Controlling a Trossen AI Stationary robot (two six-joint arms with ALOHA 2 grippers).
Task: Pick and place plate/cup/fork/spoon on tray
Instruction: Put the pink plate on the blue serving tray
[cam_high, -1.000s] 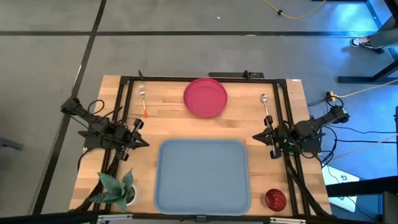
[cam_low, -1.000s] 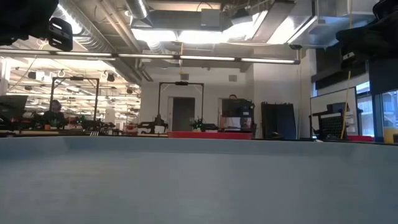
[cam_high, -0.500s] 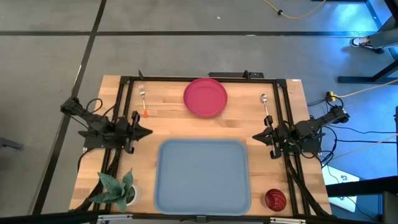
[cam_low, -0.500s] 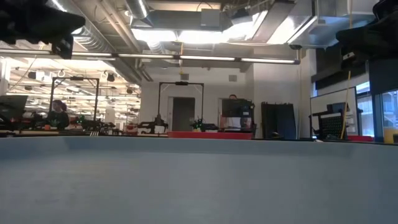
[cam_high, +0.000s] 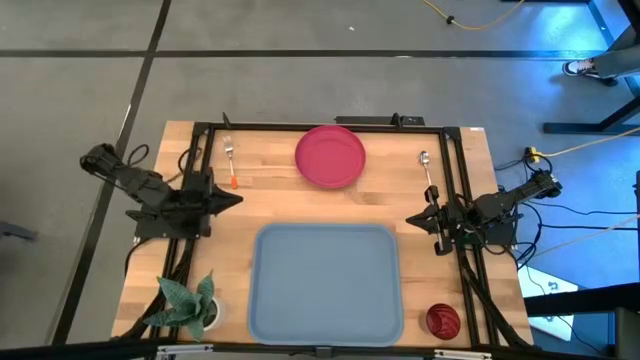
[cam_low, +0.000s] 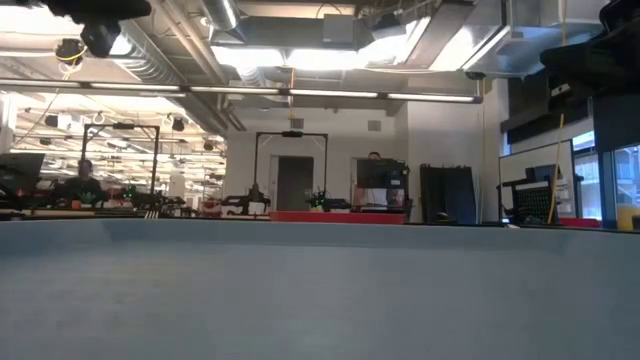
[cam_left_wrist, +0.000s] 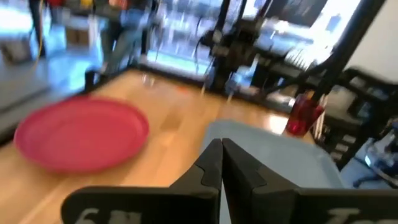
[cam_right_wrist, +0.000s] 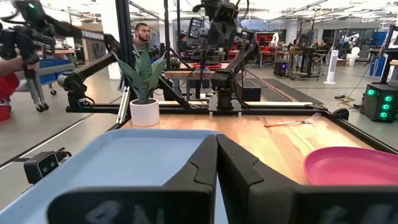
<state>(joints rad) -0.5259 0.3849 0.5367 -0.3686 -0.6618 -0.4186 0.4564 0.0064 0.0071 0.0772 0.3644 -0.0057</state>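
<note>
The pinkish-red plate (cam_high: 330, 156) lies flat at the table's far middle. The fork (cam_high: 230, 163) lies at the far left and the spoon (cam_high: 427, 168) at the far right. The dark red cup (cam_high: 442, 320) stands at the near right. The grey-blue tray (cam_high: 325, 282) lies flat at the near middle. My left gripper (cam_high: 236, 199) is shut and empty, left of the tray, above the table. My right gripper (cam_high: 410, 220) is shut and empty, at the tray's far right corner.
A potted plant (cam_high: 188, 305) stands at the near left corner. A black frame (cam_high: 330, 125) runs along the table's far and side edges. The tray's side fills the lower part of the low view (cam_low: 320, 290). A person (cam_right_wrist: 143, 34) shows in the room beyond.
My left gripper has swung toward the table's far edge and risen, its tip turning from the near right to point toward the right. My right arm has kept still.
</note>
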